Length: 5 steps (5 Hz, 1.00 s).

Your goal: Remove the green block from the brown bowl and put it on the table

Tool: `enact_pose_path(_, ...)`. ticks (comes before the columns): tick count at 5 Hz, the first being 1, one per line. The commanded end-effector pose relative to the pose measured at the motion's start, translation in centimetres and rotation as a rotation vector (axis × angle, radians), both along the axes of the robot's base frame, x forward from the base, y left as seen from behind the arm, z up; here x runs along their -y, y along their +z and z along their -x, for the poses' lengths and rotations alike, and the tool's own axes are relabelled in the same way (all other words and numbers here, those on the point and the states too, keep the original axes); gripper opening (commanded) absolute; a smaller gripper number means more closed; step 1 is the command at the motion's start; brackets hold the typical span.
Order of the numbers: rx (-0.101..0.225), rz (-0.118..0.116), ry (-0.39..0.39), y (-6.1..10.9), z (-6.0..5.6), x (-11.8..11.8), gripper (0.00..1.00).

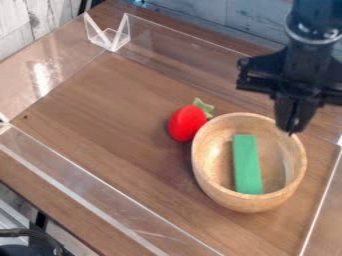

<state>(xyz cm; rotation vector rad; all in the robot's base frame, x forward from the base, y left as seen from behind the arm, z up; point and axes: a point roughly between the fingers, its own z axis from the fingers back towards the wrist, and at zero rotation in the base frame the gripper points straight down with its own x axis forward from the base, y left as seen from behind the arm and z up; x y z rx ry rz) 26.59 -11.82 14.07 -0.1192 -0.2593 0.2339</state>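
Overhead, end effector point(290, 125) closed, empty, pointing down above brown bowl point(214, 180)

Gripper point(290, 124) above the far rim of the brown bowl point(214, 181), bowl mouth otherwise unobstructed from above, red strawberry toy point(187, 122) just beside the bowl's left rim, wide bare table point(100, 110) to the left, clear plastic walls point(80, 185) along the edges

Grainy wooden bowl point(249, 165), matt green block point(247, 163), wood-grain table point(107, 110), clear plastic walls point(80, 220)
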Motion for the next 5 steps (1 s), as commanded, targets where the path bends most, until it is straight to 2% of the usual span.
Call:
enact_pose_path(1,0.057,0.025,-0.008,2.2,-0.2,0.0,0.00)
enact_pose_path(2,0.059,0.022,-0.025,2.6,-0.2,0.1,0.00)
enact_pose_path(4,0.063,0.014,0.009,3.0,0.9,0.2,0.00)
enact_pose_path(5,0.054,0.011,0.032,2.4,1.5,-0.1,1.00)
